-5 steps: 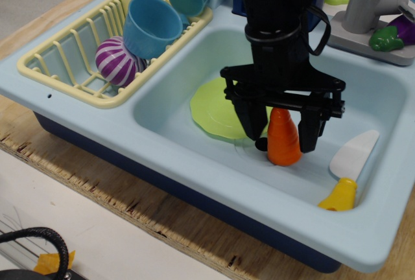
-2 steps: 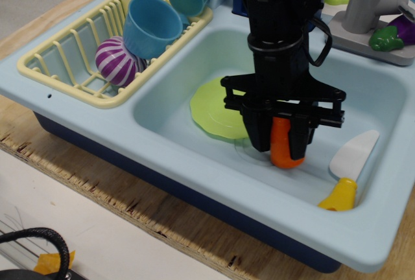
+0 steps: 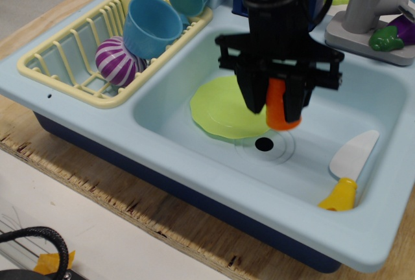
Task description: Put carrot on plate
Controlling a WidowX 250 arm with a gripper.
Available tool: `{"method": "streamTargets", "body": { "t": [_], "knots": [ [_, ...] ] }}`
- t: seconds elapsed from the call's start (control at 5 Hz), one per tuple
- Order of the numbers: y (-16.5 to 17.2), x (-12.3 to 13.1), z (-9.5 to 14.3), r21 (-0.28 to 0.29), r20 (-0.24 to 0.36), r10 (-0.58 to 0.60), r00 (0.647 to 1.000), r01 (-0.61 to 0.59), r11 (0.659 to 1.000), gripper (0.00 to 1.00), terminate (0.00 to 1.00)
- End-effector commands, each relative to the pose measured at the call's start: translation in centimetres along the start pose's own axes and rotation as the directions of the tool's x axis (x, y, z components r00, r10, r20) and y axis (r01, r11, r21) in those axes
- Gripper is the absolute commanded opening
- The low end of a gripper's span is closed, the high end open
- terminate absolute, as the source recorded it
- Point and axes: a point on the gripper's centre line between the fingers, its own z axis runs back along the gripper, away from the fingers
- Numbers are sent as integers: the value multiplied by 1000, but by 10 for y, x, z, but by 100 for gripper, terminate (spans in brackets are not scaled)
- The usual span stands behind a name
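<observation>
Carrot [image 3: 283, 108]: held upright in the claw [image 3: 277, 102], long axis roughly vertical, blunt wide end pointing down and clear of the sink floor. Upper part hidden between the black fingers; only the lower orange body shows. Claw is closed on it, one finger on each side, grip looks square.

Key relation: plate [image 3: 224, 108] lies to the left of the carrot as seen in the camera view, flat on the sink floor. Its right edge runs under or just behind the left finger, so the carrot hangs at or just past the plate's rim, not over its middle. Judgement: next move wants a short sideways shift toward the plate centre, then a descent and release. Dropping from here risks the carrot landing on the rim and rolling off toward the drain.

Drain hole [image 3: 264, 143]: dark spot directly below and slightly in front of the carrot, on bare sink floor, just beside the plate edge.

Toy knife [image 3: 350, 170]: yellow handle, white blade, lying at the right of the basin, well apart from carrot and plate. No obstruction.

Sink [image 3: 194, 170]: pale blue, set on a wooden worktop [image 3: 97, 189]. Yellow drying rack [image 3: 65, 66] at left holds a blue cup [image 3: 150, 26] and a purple-striped ball [image 3: 117, 61]; well away from the path.
</observation>
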Motion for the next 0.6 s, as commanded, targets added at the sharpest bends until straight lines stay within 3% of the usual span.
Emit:
{"method": "streamTargets", "body": {
  "t": [0.0, 0.2, 0.4],
  "knots": [
    [20, 18, 7, 63, 80, -28, 996, 23, 998, 0, 0],
    [35, 25, 3, 141, 83, 8, 997, -20, 990, 0, 0],
    [49, 23, 0, 153, 76, 49, 996, -60, 986, 0, 0]
  ]
}}
